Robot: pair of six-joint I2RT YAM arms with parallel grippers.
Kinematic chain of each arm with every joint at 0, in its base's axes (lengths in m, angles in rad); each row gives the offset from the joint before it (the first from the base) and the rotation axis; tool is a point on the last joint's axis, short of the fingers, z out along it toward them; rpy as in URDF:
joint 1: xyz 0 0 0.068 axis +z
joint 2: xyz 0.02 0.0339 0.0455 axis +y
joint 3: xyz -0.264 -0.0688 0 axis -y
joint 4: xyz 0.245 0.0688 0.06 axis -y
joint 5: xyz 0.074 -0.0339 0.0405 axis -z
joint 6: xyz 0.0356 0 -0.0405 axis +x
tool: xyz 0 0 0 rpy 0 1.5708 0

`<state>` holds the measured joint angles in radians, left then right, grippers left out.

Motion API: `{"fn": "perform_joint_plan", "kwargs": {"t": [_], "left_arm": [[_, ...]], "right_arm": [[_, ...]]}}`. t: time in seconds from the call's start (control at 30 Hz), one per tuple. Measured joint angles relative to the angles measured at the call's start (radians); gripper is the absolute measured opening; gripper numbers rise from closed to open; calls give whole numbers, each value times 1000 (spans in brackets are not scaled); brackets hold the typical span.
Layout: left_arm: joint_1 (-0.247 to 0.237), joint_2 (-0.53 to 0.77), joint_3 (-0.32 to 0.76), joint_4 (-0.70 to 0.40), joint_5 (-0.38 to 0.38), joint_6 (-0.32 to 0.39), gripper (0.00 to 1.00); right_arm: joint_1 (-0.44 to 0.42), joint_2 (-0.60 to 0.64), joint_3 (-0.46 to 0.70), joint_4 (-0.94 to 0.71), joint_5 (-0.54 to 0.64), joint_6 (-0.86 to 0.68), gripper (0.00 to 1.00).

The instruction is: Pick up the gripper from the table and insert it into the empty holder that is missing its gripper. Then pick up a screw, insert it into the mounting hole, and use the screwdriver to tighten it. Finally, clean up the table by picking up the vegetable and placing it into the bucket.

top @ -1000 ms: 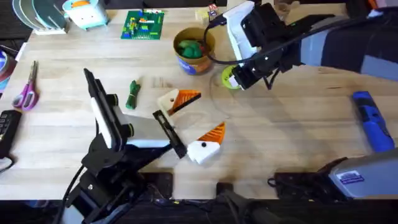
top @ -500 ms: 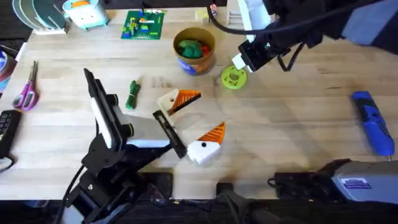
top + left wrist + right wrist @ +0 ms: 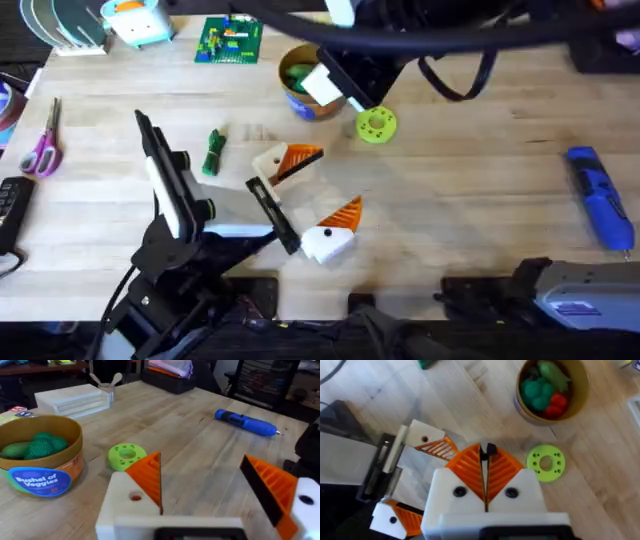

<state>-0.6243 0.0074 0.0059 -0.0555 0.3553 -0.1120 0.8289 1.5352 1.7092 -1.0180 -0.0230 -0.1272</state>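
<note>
Screw on its way to the holder

Right pincer [image 3: 486, 453] is clenched on a small dark screw [image 3: 491, 450]. Left pincer [image 3: 325, 185] lies released mid-surface, holder [image 3: 122, 507] hole bare. Centre the screw squarely before descending.

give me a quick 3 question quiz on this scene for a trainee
1. True or false: the right gripper is holding the screwdriver.
2. Which lies closest to the bucket? A) scissors B) lime-green disc C) screwdriver
3. In the right wrist view, is the right gripper open or shut?

Key
1. False: the screwdriver lies on the table, far to the right.
2. B
3. Shut, with its orange pads pressed together.
</note>
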Motion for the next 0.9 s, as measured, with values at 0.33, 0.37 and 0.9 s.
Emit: {"fn": "perform_joint_plan", "kwargs": {"t": [0.33,0.37,0.9], "left_arm": [[0,0,0,0,0,0,993],[0,0,0,0,0,0,993],[0,0,0,0,0,0,993]], "right_arm": [[155,37,11,-1,0,30,7],[166,45,11,-1,0,31,7],[225,127,11,-10,2,31,7]]}}
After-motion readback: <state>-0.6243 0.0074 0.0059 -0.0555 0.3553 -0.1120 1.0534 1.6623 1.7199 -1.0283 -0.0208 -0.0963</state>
